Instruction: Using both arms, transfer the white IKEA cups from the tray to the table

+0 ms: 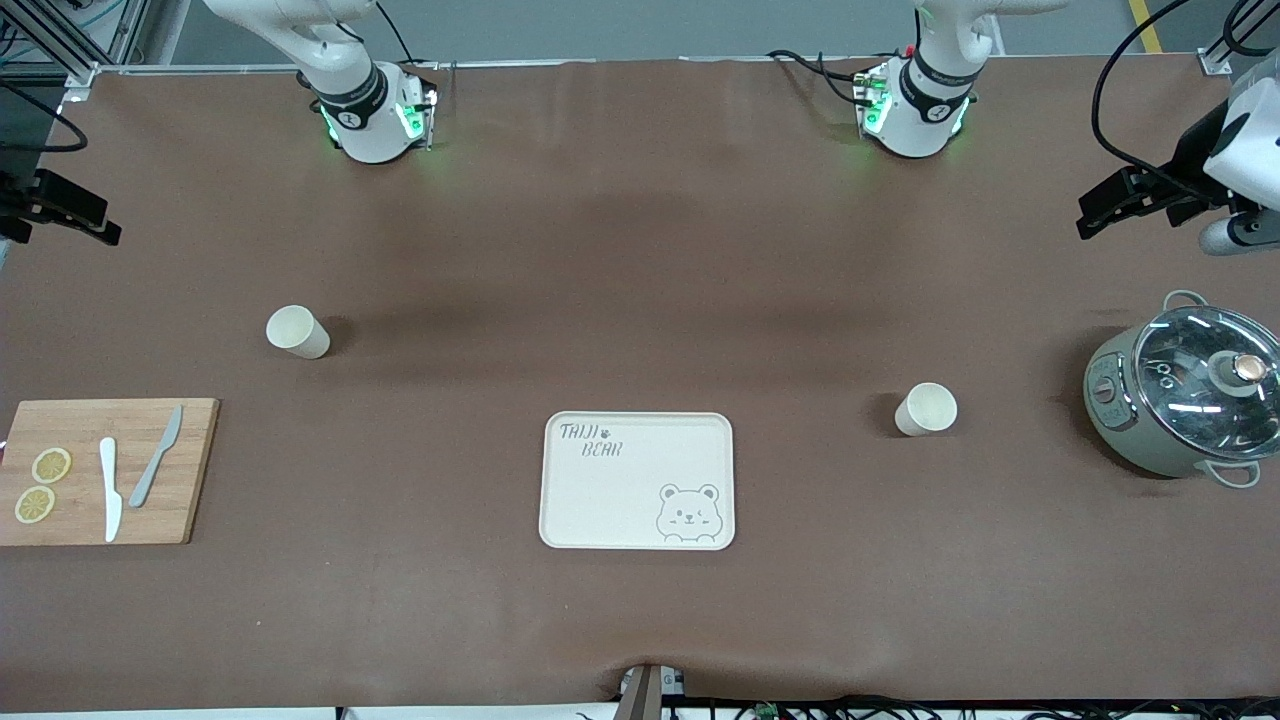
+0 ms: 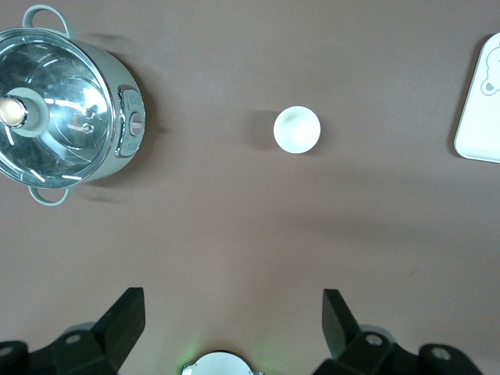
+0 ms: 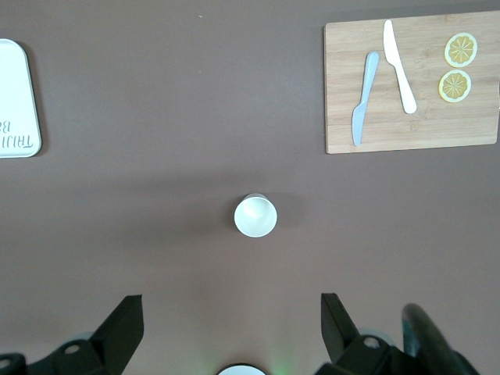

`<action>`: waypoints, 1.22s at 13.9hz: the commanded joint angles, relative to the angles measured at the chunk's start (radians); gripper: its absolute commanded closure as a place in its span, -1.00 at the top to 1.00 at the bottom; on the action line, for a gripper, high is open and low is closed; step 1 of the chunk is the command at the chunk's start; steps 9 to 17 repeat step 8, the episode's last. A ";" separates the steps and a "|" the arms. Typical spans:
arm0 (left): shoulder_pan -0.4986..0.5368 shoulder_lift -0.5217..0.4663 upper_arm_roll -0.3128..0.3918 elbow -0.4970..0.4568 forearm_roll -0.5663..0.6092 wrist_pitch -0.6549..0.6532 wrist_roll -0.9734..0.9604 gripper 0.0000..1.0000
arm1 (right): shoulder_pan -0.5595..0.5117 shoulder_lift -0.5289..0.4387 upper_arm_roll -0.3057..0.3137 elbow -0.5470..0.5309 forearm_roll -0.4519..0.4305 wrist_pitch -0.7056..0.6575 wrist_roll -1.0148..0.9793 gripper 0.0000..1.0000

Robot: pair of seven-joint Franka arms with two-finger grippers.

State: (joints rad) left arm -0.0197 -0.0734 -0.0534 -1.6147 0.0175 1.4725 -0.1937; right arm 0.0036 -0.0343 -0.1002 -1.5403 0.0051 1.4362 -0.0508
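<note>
Hanging high at the table's two ends, both arms wait: left gripper (image 2: 230, 324) and right gripper (image 3: 226, 328) spread wide, empty. One cup (image 1: 925, 409) stands upright between tray (image 1: 560, 500) and lidded pot (image 1: 1180, 395); another cup (image 1: 297, 331) farther from the camera than the cutting board (image 1: 190, 470).

pot (image 2: 66, 109), cup (image 2: 297, 130), tray (image 2: 480, 109), open hand (image 2: 230, 316)
</note>
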 commanded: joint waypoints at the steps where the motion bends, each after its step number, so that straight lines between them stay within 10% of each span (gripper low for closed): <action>1: -0.002 0.007 -0.002 0.024 -0.007 -0.004 0.016 1.00 | -0.014 -0.027 0.007 -0.026 0.015 0.001 -0.012 1.00; 17: -0.006 0.038 -0.002 0.058 -0.010 -0.004 0.014 1.00 | -0.014 -0.027 0.007 -0.026 0.015 0.003 -0.012 1.00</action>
